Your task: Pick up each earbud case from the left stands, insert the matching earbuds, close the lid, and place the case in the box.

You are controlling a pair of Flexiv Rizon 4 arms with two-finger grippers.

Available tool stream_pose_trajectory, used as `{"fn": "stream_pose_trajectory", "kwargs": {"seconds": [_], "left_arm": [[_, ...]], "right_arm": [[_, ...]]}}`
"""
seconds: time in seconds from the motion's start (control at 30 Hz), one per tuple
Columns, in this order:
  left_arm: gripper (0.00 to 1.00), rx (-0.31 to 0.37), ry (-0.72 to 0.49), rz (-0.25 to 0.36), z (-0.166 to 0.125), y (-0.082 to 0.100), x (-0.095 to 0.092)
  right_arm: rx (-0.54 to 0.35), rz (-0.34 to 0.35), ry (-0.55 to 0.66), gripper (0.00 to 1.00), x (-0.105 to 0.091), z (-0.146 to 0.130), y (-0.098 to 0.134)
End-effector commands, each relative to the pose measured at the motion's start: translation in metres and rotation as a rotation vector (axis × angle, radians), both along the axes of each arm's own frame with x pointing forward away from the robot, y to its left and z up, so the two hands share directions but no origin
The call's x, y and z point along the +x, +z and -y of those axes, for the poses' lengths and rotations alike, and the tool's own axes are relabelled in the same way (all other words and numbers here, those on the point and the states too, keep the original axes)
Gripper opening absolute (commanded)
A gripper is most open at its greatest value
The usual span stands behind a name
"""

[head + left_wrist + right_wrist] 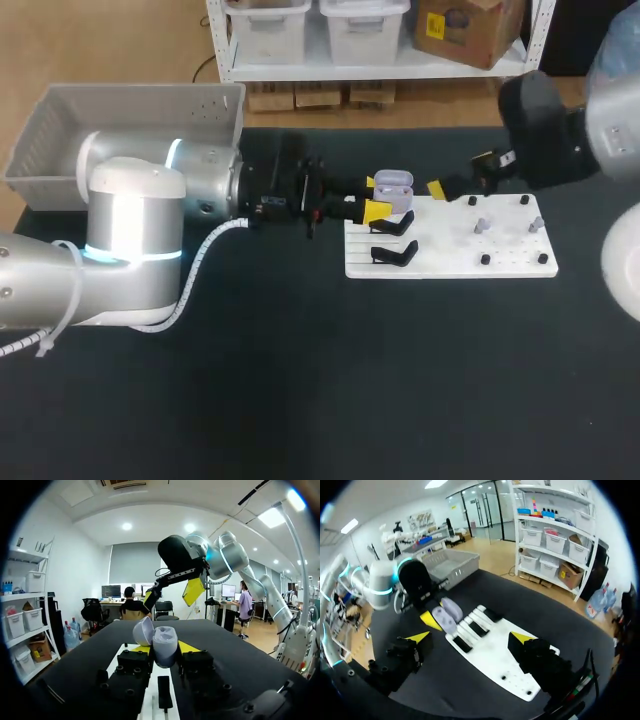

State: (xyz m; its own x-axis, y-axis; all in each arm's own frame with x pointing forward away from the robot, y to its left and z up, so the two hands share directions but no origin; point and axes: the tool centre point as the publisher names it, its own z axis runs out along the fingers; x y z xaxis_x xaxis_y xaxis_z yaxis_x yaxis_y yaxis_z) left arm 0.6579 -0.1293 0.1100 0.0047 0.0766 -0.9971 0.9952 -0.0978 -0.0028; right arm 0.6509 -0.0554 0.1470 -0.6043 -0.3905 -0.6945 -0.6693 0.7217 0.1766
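Only the left wrist view shows the left gripper (164, 649) pinching the open-lidded lavender earbud case (164, 639) from both sides; from overhead its yellow tips merely flank the case at the far left corner of the white board (500, 262). Two black stands (392, 254) sit just nearer. The right gripper (462, 174) hangs spread wide and empty over the board's far edge, with the grey box (60, 120) far left.

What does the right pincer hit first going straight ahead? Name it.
Likely the black stands on the white board; the right pincer points down at them. Depth is unclear. The earbud case sits aside.
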Motion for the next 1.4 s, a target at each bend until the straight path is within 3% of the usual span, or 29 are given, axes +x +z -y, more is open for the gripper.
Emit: {"fn": "stream_pose_trajectory", "kwargs": {"seconds": [0.03,0.2,0.4,0.57,0.77,1.13,1.4], "left_arm": [[0.00,-0.009,0.002,0.020,0.001,-0.001,-0.001],[0.00,-0.009,0.005,0.033,0.002,-0.002,-0.003],[0.00,-0.021,0.010,0.025,0.002,-0.004,-0.003],[0.00,-0.021,0.010,0.025,0.002,-0.004,-0.003],[0.00,-0.021,0.010,0.025,0.002,-0.004,-0.003],[0.00,-0.021,0.010,0.025,0.002,-0.004,-0.003],[0.00,-0.021,0.010,0.025,0.002,-0.004,-0.003]], "right_arm": [[-0.301,0.080,-0.213,1.00,-0.011,0.029,0.012],[-0.354,0.031,-0.253,1.00,-0.013,0.058,0.003],[-0.482,-0.023,-0.285,1.00,-0.010,0.085,-0.010],[-0.670,-0.061,-0.289,1.00,-0.005,0.104,-0.025],[-0.779,-0.119,-0.282,1.00,0.003,0.125,-0.047],[-0.806,-0.214,-0.256,1.00,0.019,0.135,-0.080],[-0.725,-0.273,-0.335,0.98,0.027,0.139,-0.095]]}}
